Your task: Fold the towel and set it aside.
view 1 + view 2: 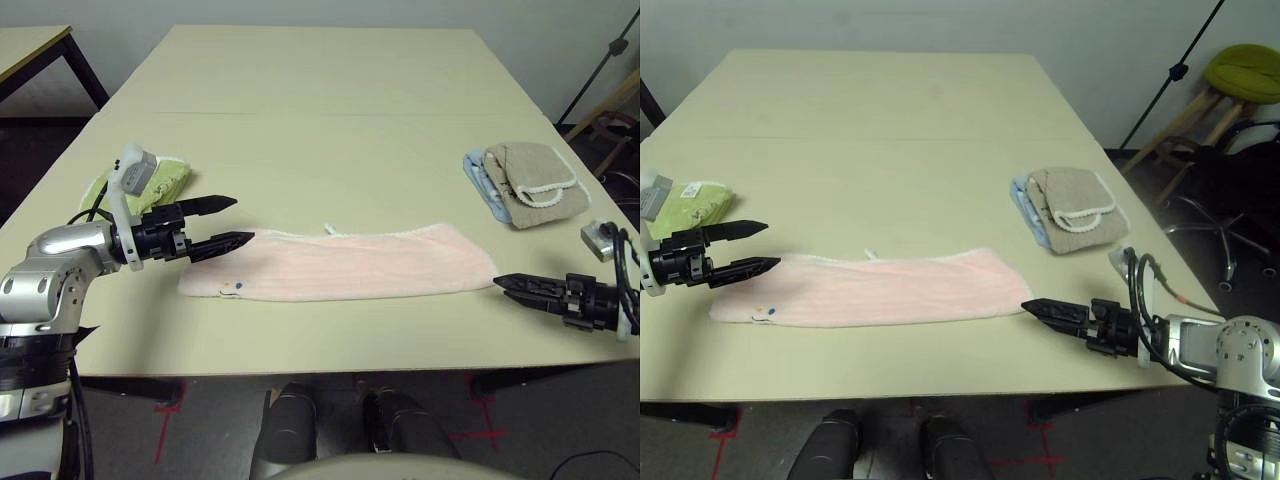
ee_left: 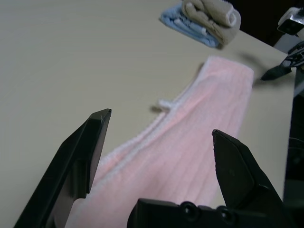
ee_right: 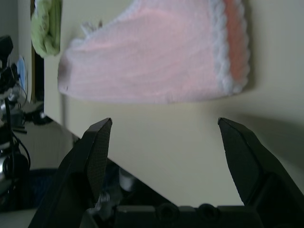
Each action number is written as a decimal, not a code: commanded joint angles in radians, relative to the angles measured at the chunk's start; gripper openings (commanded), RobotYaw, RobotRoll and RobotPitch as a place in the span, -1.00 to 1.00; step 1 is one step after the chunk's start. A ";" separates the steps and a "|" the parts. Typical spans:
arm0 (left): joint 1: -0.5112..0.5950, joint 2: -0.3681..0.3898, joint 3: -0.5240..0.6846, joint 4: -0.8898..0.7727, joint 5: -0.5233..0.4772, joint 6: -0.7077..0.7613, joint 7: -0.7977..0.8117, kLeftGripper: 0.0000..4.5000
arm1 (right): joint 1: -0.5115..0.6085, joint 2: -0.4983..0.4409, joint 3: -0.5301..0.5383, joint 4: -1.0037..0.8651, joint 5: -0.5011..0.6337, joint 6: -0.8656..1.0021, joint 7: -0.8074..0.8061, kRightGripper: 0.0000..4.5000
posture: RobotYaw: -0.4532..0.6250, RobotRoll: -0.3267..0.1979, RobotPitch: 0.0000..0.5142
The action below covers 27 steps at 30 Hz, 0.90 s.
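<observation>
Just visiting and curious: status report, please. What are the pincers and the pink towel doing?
Left pincer open, empty, at the towel's end. Right pincer open, empty, off the other end. Pink towel flat, folded to a long strip. Nothing in the way.

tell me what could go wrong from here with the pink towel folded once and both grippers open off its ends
1. The towel lies in a long strip near the table's front edge; a sideways drag could pull it over.
2. The left gripper sits close to the light green towel, so a swing back might catch that cloth.
3. The right gripper is low by the towel's end; closing there may pinch only the top layer, so the fold could come undone.
</observation>
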 commanded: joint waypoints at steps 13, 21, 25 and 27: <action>0.010 0.022 -0.035 0.116 0.102 -0.256 -0.113 0.99 | -0.001 0.260 -0.119 -0.064 0.005 0.028 -0.255 1.00 | 0.16 0.25 -0.41; 0.028 0.021 -0.045 0.117 0.101 -0.252 -0.133 0.99 | -0.024 0.357 -0.094 -0.051 -0.032 -0.073 -0.350 1.00 | 0.14 0.25 -0.40; 0.028 0.021 -0.046 0.117 0.101 -0.251 -0.133 0.99 | -0.024 0.359 -0.092 -0.049 -0.026 -0.081 -0.359 1.00 | 0.14 0.25 -0.40; 0.021 0.021 -0.050 0.120 0.102 -0.248 -0.133 1.00 | -0.012 0.355 -0.082 -0.038 -0.051 -0.154 -0.357 0.92 | 0.13 0.25 -0.39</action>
